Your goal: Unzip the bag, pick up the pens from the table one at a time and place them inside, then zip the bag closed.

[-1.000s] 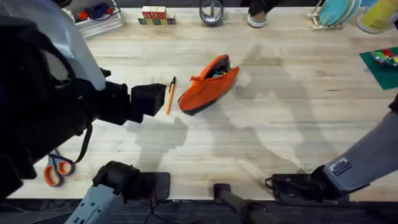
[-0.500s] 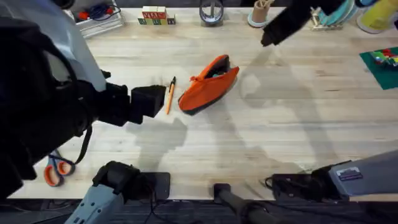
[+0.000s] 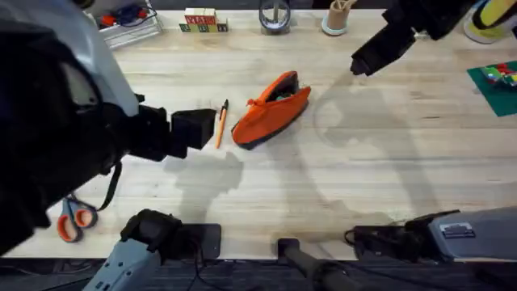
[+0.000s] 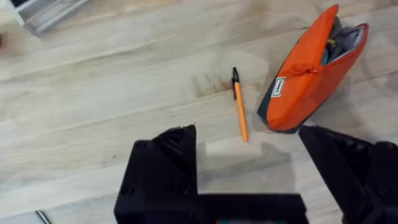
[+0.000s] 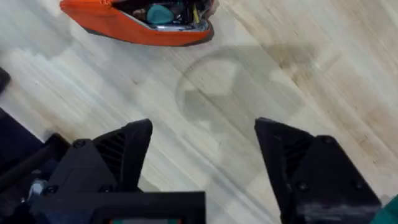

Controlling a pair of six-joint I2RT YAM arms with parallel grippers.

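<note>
The orange bag point(image 3: 272, 109) lies on the table point(image 3: 363, 162) near its middle, with its zipper open at one end and small items showing inside point(image 5: 163, 12). A thin orange pen point(image 3: 221, 123) with a black end lies just left of the bag point(image 4: 311, 74). My left gripper point(image 3: 202, 127) hovers open right beside the pen point(image 4: 239, 111), which sits ahead of its two black fingers point(image 4: 165, 168). My right gripper point(image 3: 367, 61) is raised over the far right part of the table, open, with the bag's open mouth point(image 5: 137, 22) off to one side of it.
Orange-handled scissors point(image 3: 73, 218) lie at the near left edge. Along the far edge stand lettered blocks point(image 3: 202, 20), a tape roll point(image 3: 275, 16), a cup point(image 3: 335, 18) and a wire tray point(image 3: 125, 20). A green mat point(image 3: 497, 81) lies at the far right.
The right arm has moved a little away from the far edge of the table and come down slightly. The left arm, pen and bag have not moved.
</note>
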